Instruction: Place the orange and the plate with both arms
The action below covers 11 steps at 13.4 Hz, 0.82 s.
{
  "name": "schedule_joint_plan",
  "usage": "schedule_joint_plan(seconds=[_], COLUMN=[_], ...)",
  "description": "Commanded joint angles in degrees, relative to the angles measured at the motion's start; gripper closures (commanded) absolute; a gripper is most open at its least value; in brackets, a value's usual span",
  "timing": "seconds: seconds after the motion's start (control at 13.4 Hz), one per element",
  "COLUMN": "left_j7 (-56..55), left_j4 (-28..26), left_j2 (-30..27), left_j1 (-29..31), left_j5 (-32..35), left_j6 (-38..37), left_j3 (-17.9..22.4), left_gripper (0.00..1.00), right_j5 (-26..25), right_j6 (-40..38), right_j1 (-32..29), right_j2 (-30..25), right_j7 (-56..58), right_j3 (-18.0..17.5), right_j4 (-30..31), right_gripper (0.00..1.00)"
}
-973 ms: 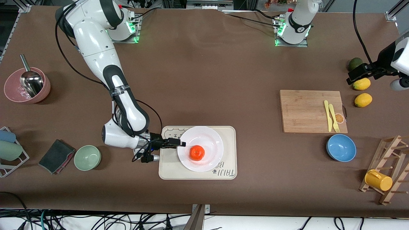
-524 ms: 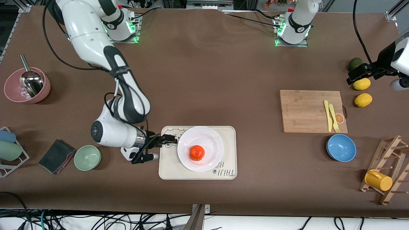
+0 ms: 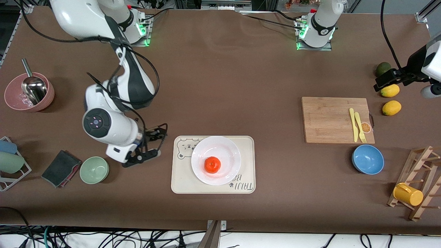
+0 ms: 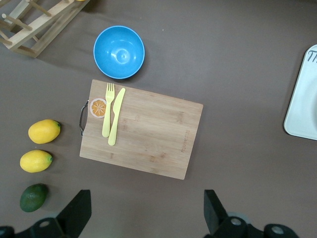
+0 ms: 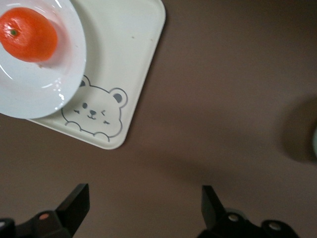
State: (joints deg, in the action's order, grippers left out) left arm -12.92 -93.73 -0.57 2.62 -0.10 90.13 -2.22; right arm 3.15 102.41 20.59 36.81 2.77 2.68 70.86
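Orange (image 3: pixel 212 164) sits on plate (image 3: pixel 227 151), plate on bear tray (image 3: pixel 248 165). Right gripper (image 3: pixel 151 143) empty, jaws wide, just beside tray — careless swing could clip it. Left gripper (image 3: pixel 391 78) also wide open over lemons (image 3: pixel 390 90) — yours waiting.

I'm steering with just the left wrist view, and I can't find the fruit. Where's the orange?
Observer: The orange sits in the middle of the white plate.
Operator: Where's the plate, then?
Observer: It rests on the bear-print tray, nearer the front camera than the cutting board and toward the right arm's end of the table.
Operator: Is anybody holding it?
Observer: No. The right gripper is open over bare table beside the tray, touching nothing. Your left gripper waits open near the cutting board.
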Motion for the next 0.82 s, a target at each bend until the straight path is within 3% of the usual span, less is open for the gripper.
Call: schedule_joint_plan(seconds=[0.0,0.15,0.37,0.75], left_j7=[1.2,1.3,1.3,0.8], left_j4=[1.7,1.7,1.7,1.8], left_j2=[1.1,1.3,1.4,1.0], left_j1=[0.7,0.8,0.9,0.1], left_j5=[1.6,4.7,5.6,4.8], left_j6=[-1.2,-1.2,-1.2,-1.3], left_j3=[0.1,-0.1,-0.2,-0.8], left_gripper=[0.0,0.0,0.0,0.0], right_j5=[-2.6,-3.2,-3.3,-4.0], right_j6=[-6.0,-8.0,-5.6,-6.8], right_j1=[0.2,-0.1,-1.5,-6.8], right_j2=[-4.7,-8.6,-16.7,-28.7], right_j7=[-0.1,3.2,8.8,8.3], right_j3=[2.6,4.1,4.1,4.0], right_j4=[1.0,1.6,9.6,18.7], right_gripper=[0.0,0.0,0.0,0.0])
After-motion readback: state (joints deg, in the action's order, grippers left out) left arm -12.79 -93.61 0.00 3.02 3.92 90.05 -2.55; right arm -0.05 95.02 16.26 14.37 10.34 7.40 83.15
